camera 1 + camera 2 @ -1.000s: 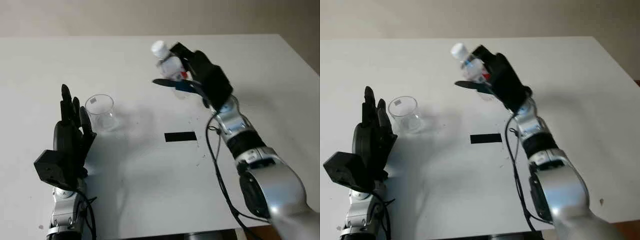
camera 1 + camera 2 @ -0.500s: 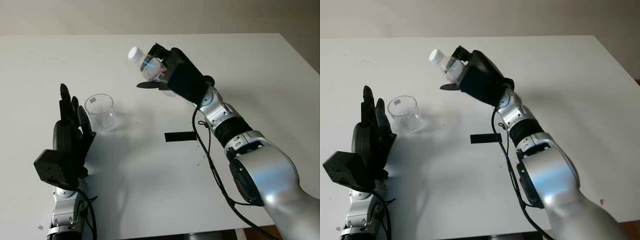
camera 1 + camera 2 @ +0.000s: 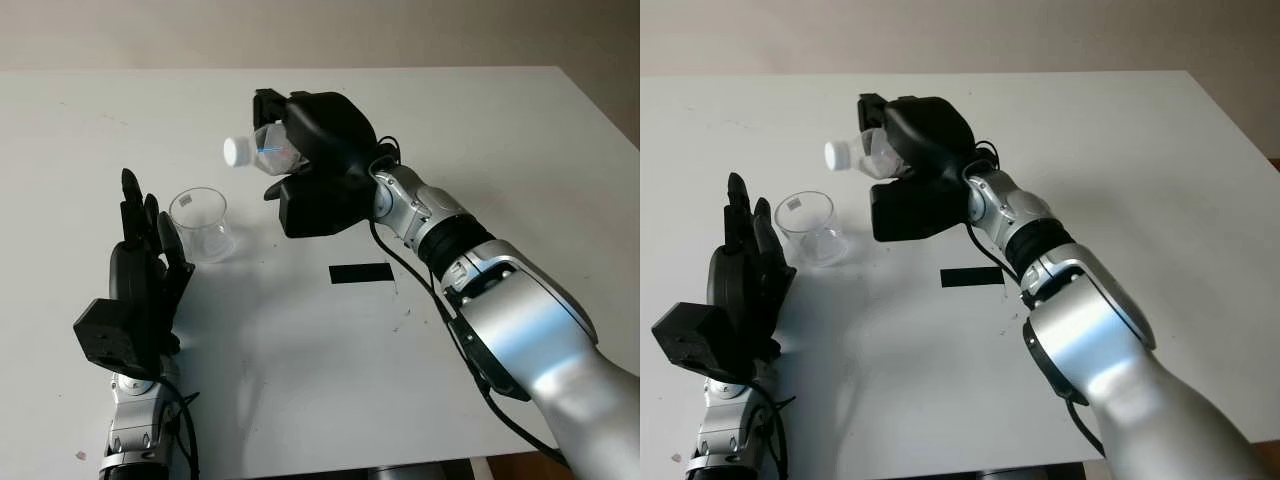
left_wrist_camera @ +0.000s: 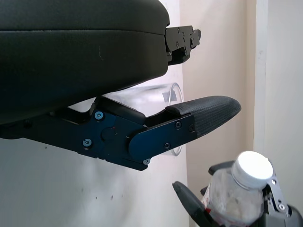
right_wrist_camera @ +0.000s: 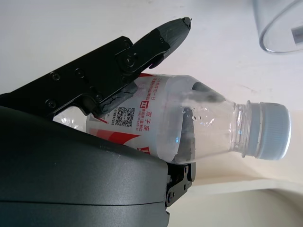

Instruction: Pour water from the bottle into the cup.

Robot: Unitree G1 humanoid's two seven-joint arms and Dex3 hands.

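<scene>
The right hand point(image 3: 315, 150) grips the capped bottle point(image 3: 262, 151) tipped sideways above and beside the cup point(image 3: 202, 222); the left hand point(image 3: 140, 285), open, is near the cup.

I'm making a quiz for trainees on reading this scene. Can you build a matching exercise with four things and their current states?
Things:
1. clear plastic water bottle with white cap
2. clear glass cup
3. black rectangular tape mark
4. left hand

States:
A. open, beside the cup on the near side
B. tipped sideways, cap on, in the right hand
C. upright on the white table
D. flat on the table, under the right arm

Pairs: 1-B, 2-C, 3-D, 4-A
</scene>
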